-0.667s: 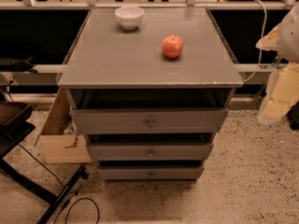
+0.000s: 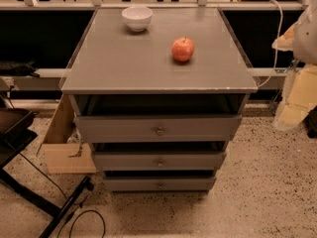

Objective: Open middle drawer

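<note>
The grey cabinet (image 2: 148, 63) stands in the middle of the view with three drawers. The middle drawer (image 2: 124, 161) is a wide flat grey front with a small round metal knob (image 2: 159, 162) at its centre. It sits between the taller top drawer (image 2: 119, 128) and the narrow bottom drawer (image 2: 129, 184). A dark gap shows above each front. My arm's cream-white shells are at the right edge. The gripper (image 2: 290, 114) hangs there beside the cabinet's right side, well apart from the knob.
A white bowl (image 2: 137, 18) and a red apple (image 2: 183, 49) sit on the cabinet top. A cardboard box (image 2: 64, 148) leans at the cabinet's left. A black stand and cable (image 2: 59, 207) lie on the speckled floor at lower left.
</note>
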You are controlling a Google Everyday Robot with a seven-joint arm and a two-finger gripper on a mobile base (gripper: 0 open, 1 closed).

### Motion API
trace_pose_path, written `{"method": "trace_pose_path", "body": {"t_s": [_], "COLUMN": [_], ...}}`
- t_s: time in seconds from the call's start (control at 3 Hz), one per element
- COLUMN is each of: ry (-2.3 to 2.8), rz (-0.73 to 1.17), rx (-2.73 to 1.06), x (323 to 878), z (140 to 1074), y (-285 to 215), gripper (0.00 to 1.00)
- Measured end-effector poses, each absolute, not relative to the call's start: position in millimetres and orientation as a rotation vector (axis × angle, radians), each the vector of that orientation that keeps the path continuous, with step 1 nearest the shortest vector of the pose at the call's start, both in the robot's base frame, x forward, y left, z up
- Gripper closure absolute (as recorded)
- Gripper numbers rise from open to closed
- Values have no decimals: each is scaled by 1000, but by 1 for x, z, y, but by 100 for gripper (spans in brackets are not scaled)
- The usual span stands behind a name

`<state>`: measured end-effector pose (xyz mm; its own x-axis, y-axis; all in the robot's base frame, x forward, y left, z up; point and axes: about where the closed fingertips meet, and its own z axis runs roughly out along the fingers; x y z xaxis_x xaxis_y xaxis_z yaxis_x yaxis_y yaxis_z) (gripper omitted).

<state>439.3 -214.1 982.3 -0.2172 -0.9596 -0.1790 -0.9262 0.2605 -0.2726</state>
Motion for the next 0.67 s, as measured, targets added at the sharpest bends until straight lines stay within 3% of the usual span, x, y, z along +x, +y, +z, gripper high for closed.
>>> {"method": "trace_pose_path", "body": {"t_s": [0.33, 0.67], "ry": [2225, 2288], "rz": [-141, -167], "rx": [-1721, -1641], "x": [431, 422], "z": [957, 875], "y": [-211, -218], "gripper": [0, 0]}}
